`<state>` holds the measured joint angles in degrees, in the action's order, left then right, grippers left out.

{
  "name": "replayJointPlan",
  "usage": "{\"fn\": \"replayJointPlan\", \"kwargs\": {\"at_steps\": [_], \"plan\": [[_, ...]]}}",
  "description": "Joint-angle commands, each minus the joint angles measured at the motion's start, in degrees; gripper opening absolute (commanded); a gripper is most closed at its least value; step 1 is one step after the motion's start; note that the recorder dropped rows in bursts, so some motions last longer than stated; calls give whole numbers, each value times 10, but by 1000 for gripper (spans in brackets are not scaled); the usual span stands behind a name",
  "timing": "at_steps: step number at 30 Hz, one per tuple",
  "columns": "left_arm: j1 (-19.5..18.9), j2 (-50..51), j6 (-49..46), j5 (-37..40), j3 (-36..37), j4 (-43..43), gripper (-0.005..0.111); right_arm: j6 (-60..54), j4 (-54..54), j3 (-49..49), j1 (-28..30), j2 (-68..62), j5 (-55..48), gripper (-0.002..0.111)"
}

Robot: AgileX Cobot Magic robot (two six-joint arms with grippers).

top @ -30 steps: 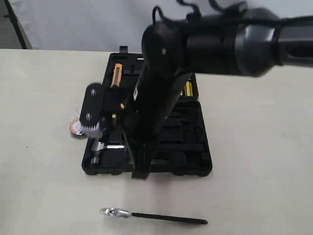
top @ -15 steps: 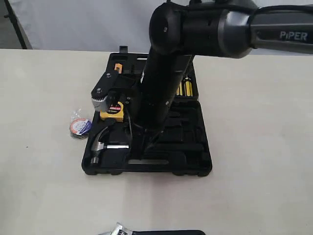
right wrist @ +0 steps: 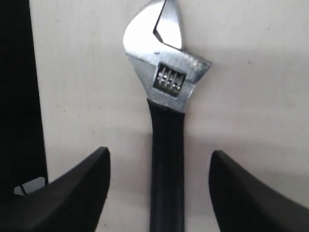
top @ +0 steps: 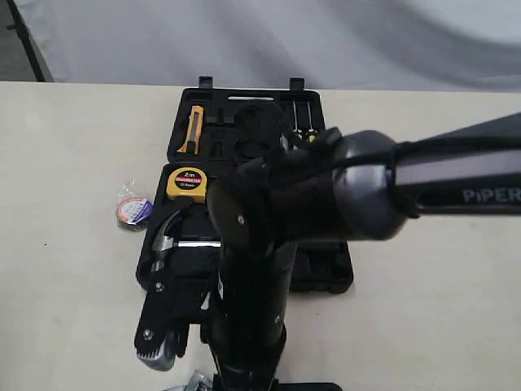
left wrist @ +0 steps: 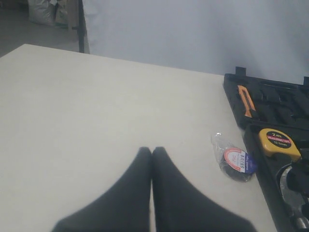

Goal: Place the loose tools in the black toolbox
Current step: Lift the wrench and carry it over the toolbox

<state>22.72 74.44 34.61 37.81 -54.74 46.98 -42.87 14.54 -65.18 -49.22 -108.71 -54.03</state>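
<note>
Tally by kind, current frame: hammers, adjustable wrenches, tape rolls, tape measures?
hammer: 1
adjustable wrench: 1
tape roll: 1
tape measure: 1
Total: 4

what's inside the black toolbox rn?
Visible in the black moulded plastic toolbox: yellow tape measure, steel claw hammer head, orange-handled tool in the far half. The dark right arm covers much of the near half, so those recesses can't be checked.
</note>
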Motion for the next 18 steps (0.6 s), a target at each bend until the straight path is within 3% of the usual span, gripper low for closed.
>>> {"fn": "replayJointPlan", "kwargs": {"at_steps": [1,9,12,14,17,18], "plan": [[-2,-5,6,-10,5,-8,1,25,-9,38,-12,6,82,58],[-2,-5,6,-10,5,-8,1,28,22,85,-14,-4,166,58],[-2,-5,6,-10,5,-8,1,32,24,92,-17,-28,165,52],[-2,-5,6,-10,5,-8,1,32,24,92,-17,-42,162,37],[-2,-5,6,-10,5,-8,1,37,21,92,-17,-50,162,-1],[-2,-5,6,-10,5,-8,1,38,19,92,-17,-50,162,1]]}}
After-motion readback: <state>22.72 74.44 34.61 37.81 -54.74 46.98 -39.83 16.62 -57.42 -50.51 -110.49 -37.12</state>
